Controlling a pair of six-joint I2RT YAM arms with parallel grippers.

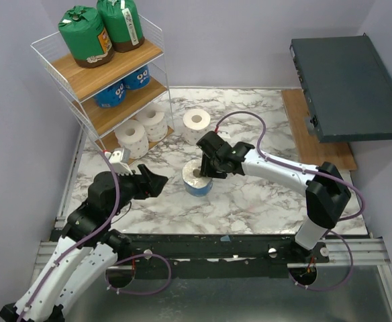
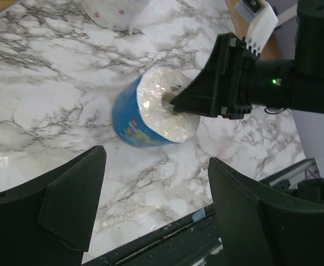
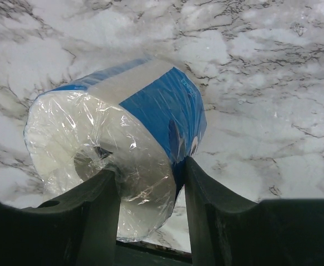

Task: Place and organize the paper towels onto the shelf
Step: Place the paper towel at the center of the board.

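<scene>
Marble tabletop (image 3: 273,66) bears blue-wrapped roll (image 3: 151,105); right hand (image 3: 151,174) pinches its wall.

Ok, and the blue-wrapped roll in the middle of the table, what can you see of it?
The blue-wrapped toilet paper roll is a short white cylinder in crinkled clear film, with a blue printed band around its side. It stands on end on the marble table, core up. The right gripper pinches its wall: one finger in the core, one on the blue outside.
</scene>
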